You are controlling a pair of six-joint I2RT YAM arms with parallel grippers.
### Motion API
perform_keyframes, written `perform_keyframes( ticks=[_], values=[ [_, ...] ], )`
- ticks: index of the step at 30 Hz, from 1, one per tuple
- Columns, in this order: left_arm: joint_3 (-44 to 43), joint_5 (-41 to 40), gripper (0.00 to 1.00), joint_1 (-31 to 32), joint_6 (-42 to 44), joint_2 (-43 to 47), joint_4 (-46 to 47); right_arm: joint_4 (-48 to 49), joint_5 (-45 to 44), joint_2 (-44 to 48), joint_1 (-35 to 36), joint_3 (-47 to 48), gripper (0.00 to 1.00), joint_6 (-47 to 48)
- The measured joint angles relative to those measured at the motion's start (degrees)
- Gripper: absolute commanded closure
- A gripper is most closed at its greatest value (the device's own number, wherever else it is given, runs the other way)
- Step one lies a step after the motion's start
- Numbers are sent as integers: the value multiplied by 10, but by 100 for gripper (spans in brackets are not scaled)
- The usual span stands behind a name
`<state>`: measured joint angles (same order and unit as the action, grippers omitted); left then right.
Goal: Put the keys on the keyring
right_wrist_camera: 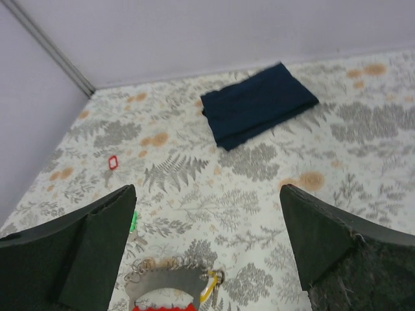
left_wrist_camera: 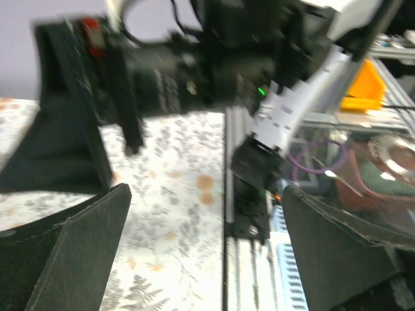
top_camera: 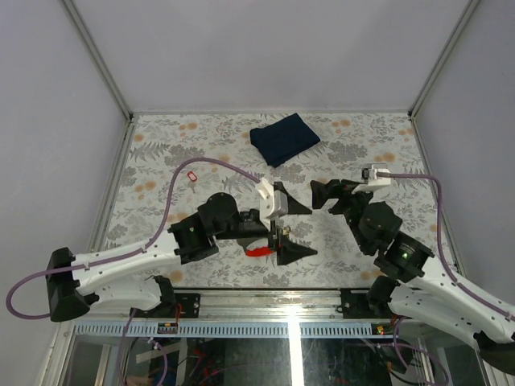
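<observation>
In the right wrist view the keyring (right_wrist_camera: 167,282) lies at the bottom edge: a grey metal arc strung with small rings, its red tag just below. A yellow-headed key (right_wrist_camera: 209,289) lies against the arc's right end. A green-headed key (right_wrist_camera: 133,221) peeks out beside the left finger. My right gripper (right_wrist_camera: 207,194) hangs open above the cloth-patterned table, nothing between its fingers. From above, my left gripper (top_camera: 312,232) stands open next to the keyring's red tag (top_camera: 257,251); the right gripper (top_camera: 330,195) faces it. The left gripper (left_wrist_camera: 204,253) holds nothing in its own blurred view.
A folded dark blue cloth (right_wrist_camera: 256,103) lies at the back of the table (top_camera: 161,153). A small red-headed item (right_wrist_camera: 113,162) rests at the left (top_camera: 191,174). The left wrist view shows the right arm (left_wrist_camera: 214,58) close by and the table's near edge (left_wrist_camera: 227,214).
</observation>
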<state>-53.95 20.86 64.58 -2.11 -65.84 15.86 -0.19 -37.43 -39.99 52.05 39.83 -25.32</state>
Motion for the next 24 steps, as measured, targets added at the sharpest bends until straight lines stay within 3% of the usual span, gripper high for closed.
perform_keyframes(
  ticks=[6,11,24],
  values=[
    [22,33,0,14,4,46,-47,49,82,65,-10,-11,1,101],
    [27,24,0,-5,0,78,-79,36,158,47,-23,4,1,139],
    [78,1,0,-246,-128,83,-130,-53,366,-74,-173,41,1,72]
  ],
)
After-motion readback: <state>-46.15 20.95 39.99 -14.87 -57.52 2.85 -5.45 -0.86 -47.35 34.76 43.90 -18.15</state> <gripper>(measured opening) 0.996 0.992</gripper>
